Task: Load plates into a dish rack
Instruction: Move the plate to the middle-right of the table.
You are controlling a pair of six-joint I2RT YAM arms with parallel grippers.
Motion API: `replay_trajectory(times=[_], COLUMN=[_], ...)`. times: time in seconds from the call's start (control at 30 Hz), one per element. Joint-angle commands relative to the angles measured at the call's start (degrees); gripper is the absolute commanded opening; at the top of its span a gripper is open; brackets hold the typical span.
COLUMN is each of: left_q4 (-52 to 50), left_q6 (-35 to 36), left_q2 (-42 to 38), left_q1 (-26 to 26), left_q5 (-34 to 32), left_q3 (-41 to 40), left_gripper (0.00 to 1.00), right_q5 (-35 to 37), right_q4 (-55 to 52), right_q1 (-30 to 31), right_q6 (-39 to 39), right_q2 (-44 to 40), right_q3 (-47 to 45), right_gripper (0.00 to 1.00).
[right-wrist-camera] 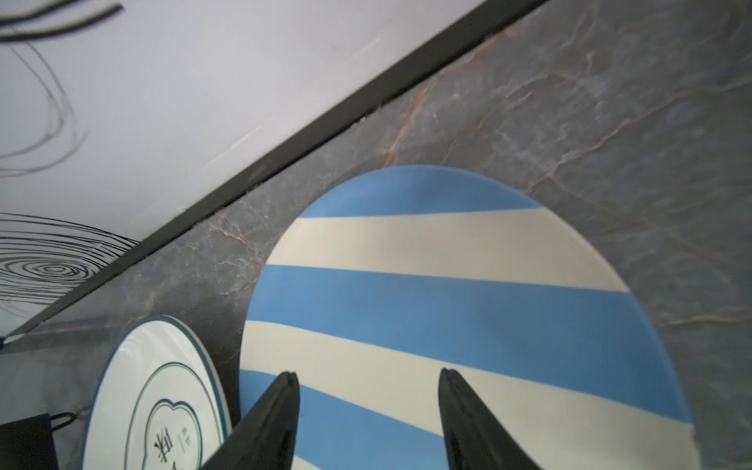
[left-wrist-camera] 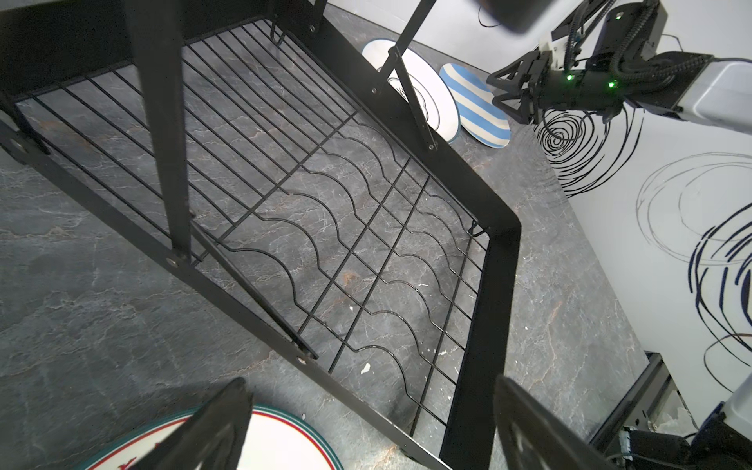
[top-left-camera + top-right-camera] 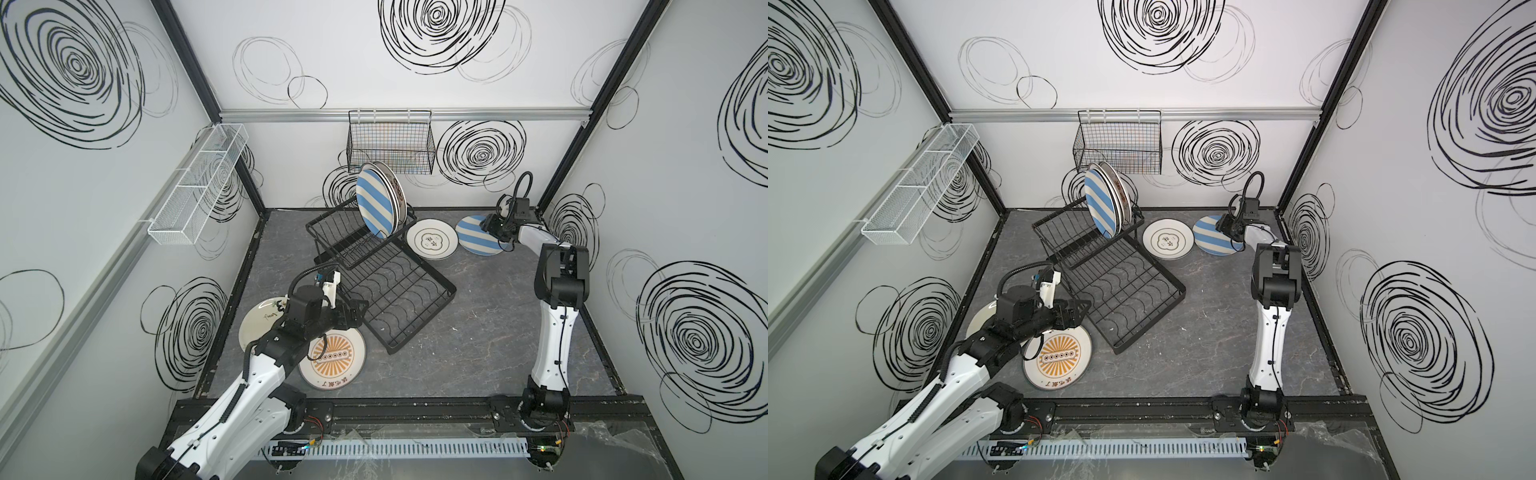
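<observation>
1. A blue-and-white striped plate (image 1: pixel 447 285) is lying flat near the far right corner of the table (image 3: pixel 457 340), just beside a white emblem plate (image 3: pixel 432 240). Neither is in the rack yet.
2. The right gripper (image 1: pixel 366 374) is hovering over the striped plate's rim on the side facing the table's right edge. Its jaws are standing partly apart, both fingers are showing above the plate's face, and nothing is sitting between them.
3. The step in hand looks like the reach for a pickup. Because the plate is lying flat, the next move probably calls for working one finger under the rim and closing on the edge. The plate would then need tipping upright for the carry to a free slot.
4. The dish rack (image 3: pixel 451 287) is sitting askew in the middle of the table. A second striped plate (image 3: pixel 374 208) is standing on edge in its raised upper basket, with at least two more behind it, while the wavy slots of the lower tray are lying bare.
5. The left gripper (image 2: pixel 370 382) is hanging wide and empty by the rack's near corner, above a green-red rimmed plate (image 2: pixel 285 435). An orange sunburst plate (image 3: pixel 336 357) and a cream plate (image 3: pixel 262 320) are waiting toward the table's near left corner.
</observation>
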Motion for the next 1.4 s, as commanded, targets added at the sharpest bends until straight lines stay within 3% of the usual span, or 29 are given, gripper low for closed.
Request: replay_trajectory(times=[0.0, 0.3, 0.5, 0.97, 1.17, 1.37], left_q4=[2.2, 2.0, 2.4, 2.7, 2.7, 3.0], left_q6=[1.1, 1.3, 1.3, 3.0, 3.0, 3.4], left_q2=[-0.5, -0.5, -0.2, 0.1, 0.2, 0.9], left_q1=[0.0, -0.1, -0.2, -1.3, -1.8, -2.6], left_q5=[0.6, 0.7, 1.2, 1.4, 1.1, 0.7], left_q3=[-0.1, 0.2, 0.4, 0.6, 0.6, 1.2], left_gripper=[0.96, 0.96, 0.96, 0.96, 0.96, 0.96], right_q5=[1.9, 5.0, 5.5, 6.9, 2.9, 9.6], right_q4=[-4.3, -5.4, -3.4, -1.5, -1.4, -2.7], right_q1=[1.0, 1.9, 2.0, 0.5, 0.8, -2.3], right_q6=[-2.2, -3.6, -3.4, -2.4, -1.3, -0.3], right_q2=[0.3, -1.8, -6.6, -24.3, -34.3, -47.9], right_q3=[1.7, -4.0, -13.4, -38.5, -49.6, -54.6], right_gripper=[0.6, 0.64, 0.65, 0.67, 0.68, 0.69])
